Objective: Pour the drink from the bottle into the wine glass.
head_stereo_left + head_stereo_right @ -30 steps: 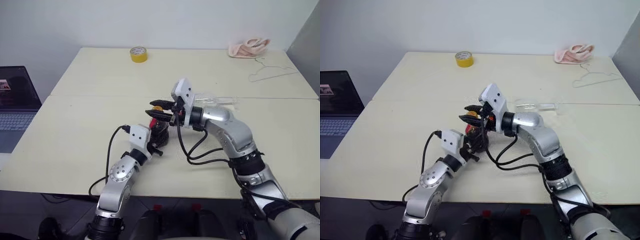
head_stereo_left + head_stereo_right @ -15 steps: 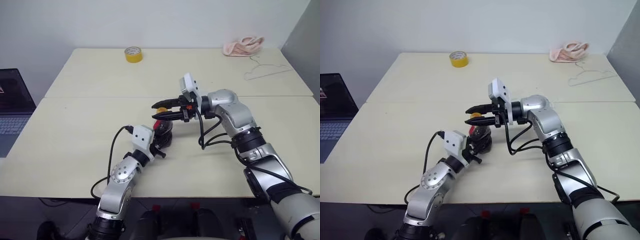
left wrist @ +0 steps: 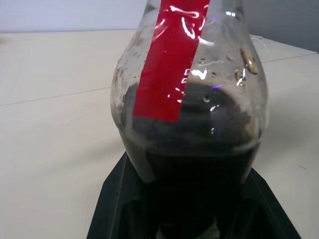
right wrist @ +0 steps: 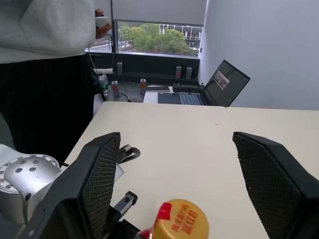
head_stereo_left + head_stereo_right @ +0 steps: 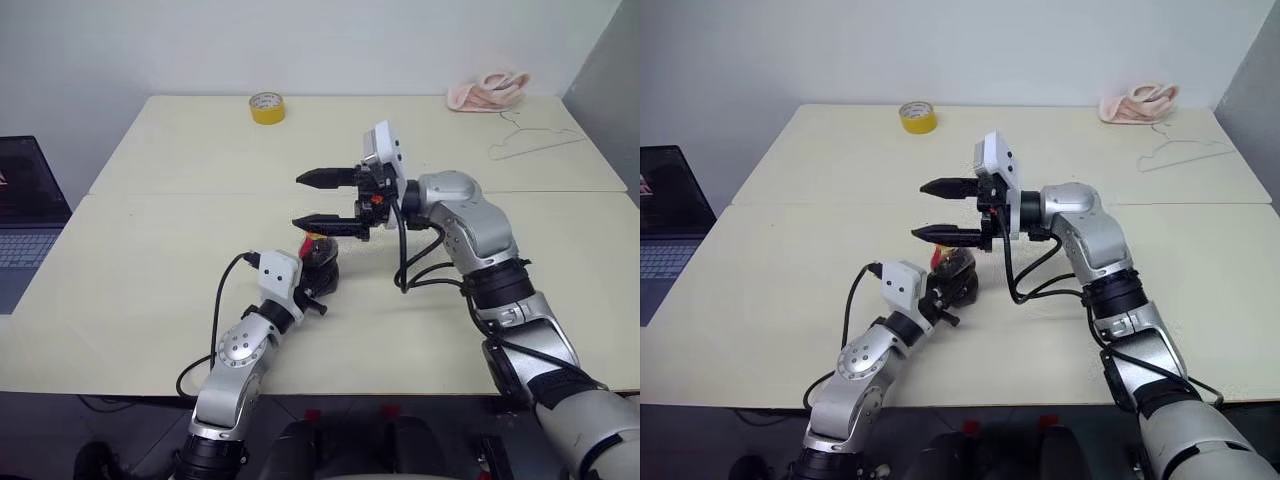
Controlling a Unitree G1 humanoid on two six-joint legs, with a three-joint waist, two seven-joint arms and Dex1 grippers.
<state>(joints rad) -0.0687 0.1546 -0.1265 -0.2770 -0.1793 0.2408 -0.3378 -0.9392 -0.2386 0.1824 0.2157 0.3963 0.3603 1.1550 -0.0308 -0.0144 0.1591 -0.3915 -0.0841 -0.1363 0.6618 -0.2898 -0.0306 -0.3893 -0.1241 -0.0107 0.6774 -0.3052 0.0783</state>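
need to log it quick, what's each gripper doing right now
Left gripper: shut on the bottle.
Right gripper: open, holding nothing, above the bottle's cap.

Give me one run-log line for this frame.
left gripper: shut on bottle | right gripper: open above cap | cap: on | pour: not started

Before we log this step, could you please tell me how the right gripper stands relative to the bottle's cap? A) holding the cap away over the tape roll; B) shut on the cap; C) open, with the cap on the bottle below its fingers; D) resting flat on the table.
C: the right gripper is open, and the yellow cap sits on the bottle below its fingers.
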